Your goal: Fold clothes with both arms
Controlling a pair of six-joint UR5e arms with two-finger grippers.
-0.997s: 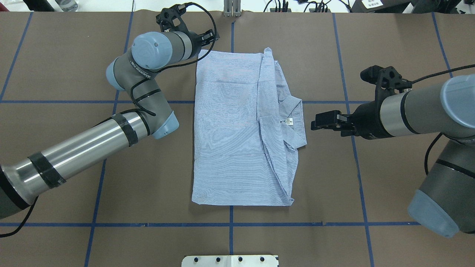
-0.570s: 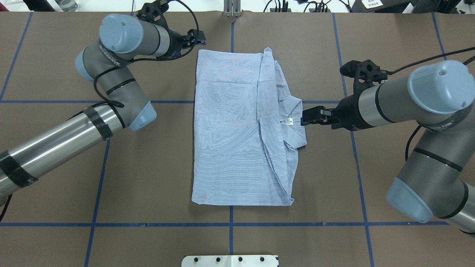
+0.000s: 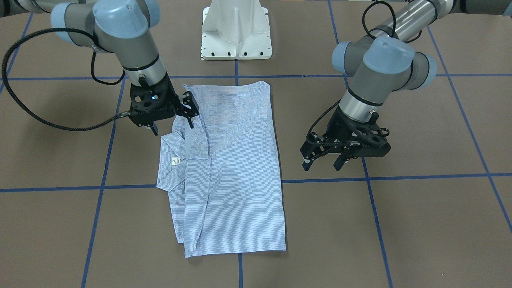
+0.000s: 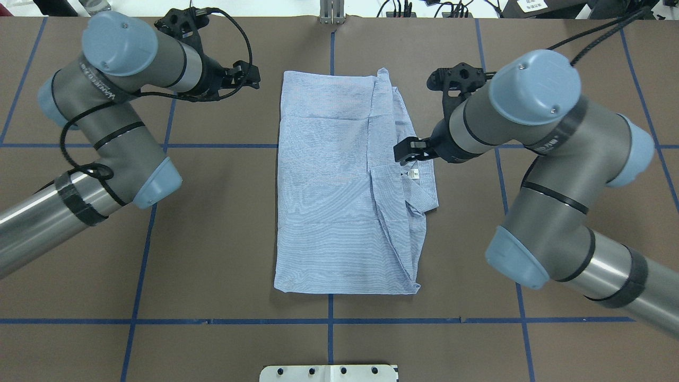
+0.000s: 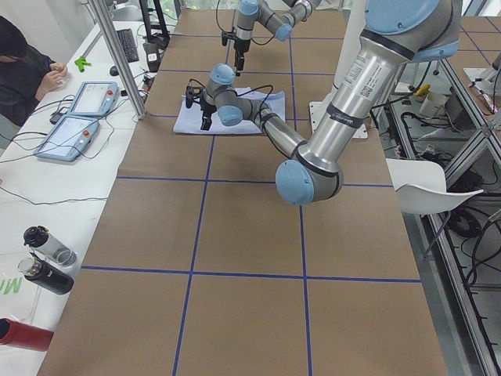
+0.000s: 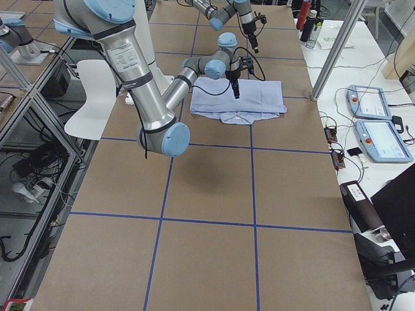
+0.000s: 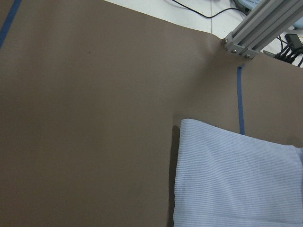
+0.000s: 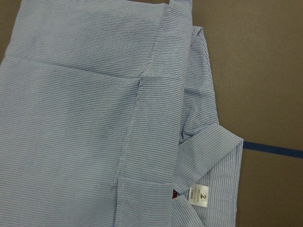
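Though part-folded, shirt [image 4: 329, 185]: another fold was due.
Right gripper [image 4: 399, 153]: apart, over collar [image 4: 424, 185].
Left gripper [image 3: 322, 164]: apart, clear.
Next: edge grasps.

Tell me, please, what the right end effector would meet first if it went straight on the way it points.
Most likely the shirt, near its collar: the right end effector points down at it, nothing visible between them; depth is unclear.

Brown table [image 4: 212, 254], blue tape grid [image 4: 223, 321], white chair [image 5: 427, 184]
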